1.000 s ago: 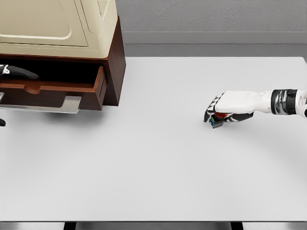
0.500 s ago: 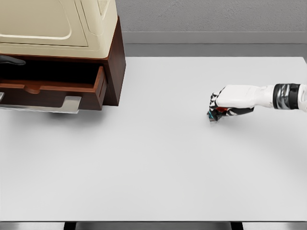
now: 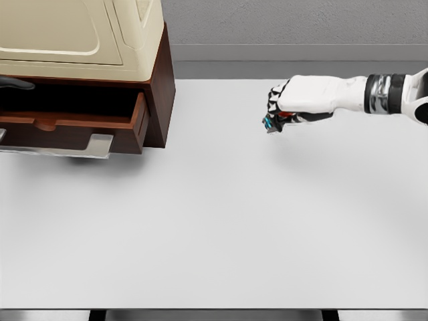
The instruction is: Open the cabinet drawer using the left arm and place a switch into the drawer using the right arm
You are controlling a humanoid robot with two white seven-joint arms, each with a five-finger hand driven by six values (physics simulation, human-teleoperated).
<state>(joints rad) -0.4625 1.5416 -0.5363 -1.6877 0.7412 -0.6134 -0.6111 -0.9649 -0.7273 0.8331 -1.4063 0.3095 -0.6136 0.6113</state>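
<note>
The brown cabinet (image 3: 157,80) with a cream top stands at the table's back left. Its drawer (image 3: 73,127) is pulled out towards me, with a grey handle plate on its front. My right hand (image 3: 277,110) hovers above the table right of the cabinet, fingers curled around a small switch (image 3: 271,123) with red and blue parts. The switch is off the table and casts a faint shadow below. Only a dark fingertip of the left hand (image 3: 17,83) shows at the left edge, above the drawer opening.
The white table (image 3: 214,221) stretches wide in front and to the right. A grey wall runs behind it. The table's front edge lies near the bottom of the view.
My right hand has risen off the table with the switch and moved up and left towards the cabinet. The left hand has drawn back to the left edge.
</note>
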